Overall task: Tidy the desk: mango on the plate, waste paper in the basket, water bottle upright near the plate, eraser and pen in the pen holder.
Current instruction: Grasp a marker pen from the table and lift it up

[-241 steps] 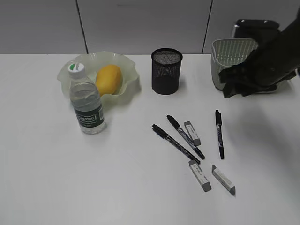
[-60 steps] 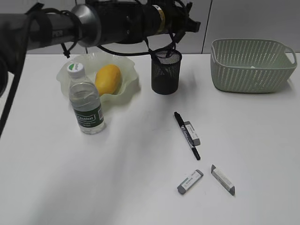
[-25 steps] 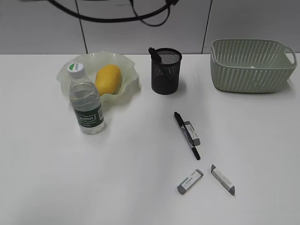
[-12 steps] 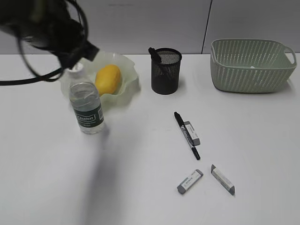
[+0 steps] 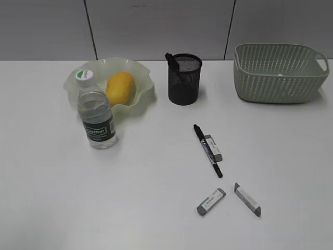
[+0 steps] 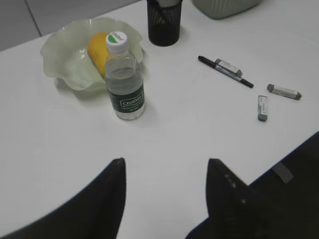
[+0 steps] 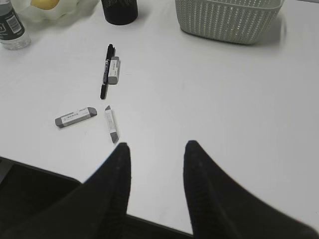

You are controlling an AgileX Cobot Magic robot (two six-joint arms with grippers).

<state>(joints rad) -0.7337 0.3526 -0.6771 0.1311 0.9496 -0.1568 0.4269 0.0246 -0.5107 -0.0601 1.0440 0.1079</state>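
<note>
Right wrist view, right fingers (image 7: 155, 164) spread and empty, pen (image 7: 105, 74) well ahead, left fingers (image 6: 164, 184) likewise parted.

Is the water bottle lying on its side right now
No, the water bottle stands upright on the desk, cap on top, just in front of the plate.

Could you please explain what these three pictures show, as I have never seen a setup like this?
It is a two-armed robot tidying a desk. One camera faces the desk from outside; the other two ride on the wrists, so the dark prongs are the left gripper and right gripper, both open and empty. On the desk: a mango in a plate, an upright water bottle, a pen holder with a pen inside, a basket, one loose pen and three erasers.
</note>
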